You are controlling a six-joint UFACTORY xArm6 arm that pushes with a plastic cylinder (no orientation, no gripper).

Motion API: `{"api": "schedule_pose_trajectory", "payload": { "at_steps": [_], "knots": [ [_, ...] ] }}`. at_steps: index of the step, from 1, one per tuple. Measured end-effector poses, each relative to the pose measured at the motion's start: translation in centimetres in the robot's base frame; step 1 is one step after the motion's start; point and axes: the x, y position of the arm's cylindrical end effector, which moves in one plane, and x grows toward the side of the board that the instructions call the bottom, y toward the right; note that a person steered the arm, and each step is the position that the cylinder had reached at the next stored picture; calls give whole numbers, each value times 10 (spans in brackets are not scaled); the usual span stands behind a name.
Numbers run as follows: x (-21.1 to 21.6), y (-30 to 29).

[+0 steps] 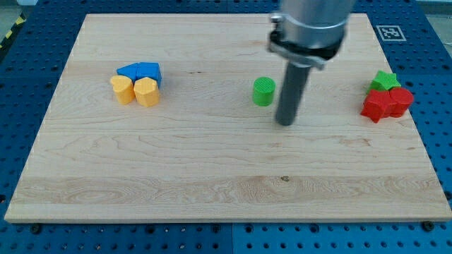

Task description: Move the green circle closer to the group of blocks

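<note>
The green circle [263, 91] stands alone on the wooden board, a little right of centre in the view's upper half. My tip [285, 122] is on the board just to the right of it and slightly below, a small gap apart. At the view's left is a group: two yellow blocks [135, 91] side by side, with two blue blocks [142, 71] touching them from above. At the view's right is another group: a green star [385, 80] above two red blocks [387, 103].
The wooden board [212, 169] lies on a blue pegboard table. A black-and-white marker tag [390, 32] sits off the board's top right corner. The arm's grey body [311, 28] hangs over the board's top centre-right.
</note>
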Motion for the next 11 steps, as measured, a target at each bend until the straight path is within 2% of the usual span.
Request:
{"api": "schedule_pose_trajectory", "payload": {
  "at_steps": [1, 2, 3, 4, 5, 6, 7, 8, 9, 11],
  "knots": [
    [-20, -54],
    [-56, -51],
    [-73, 14],
    [-73, 84],
    [-73, 62],
    [-61, 9],
    [-27, 12],
    [-30, 58],
    [-51, 87],
    [-49, 88]
  ]
}}
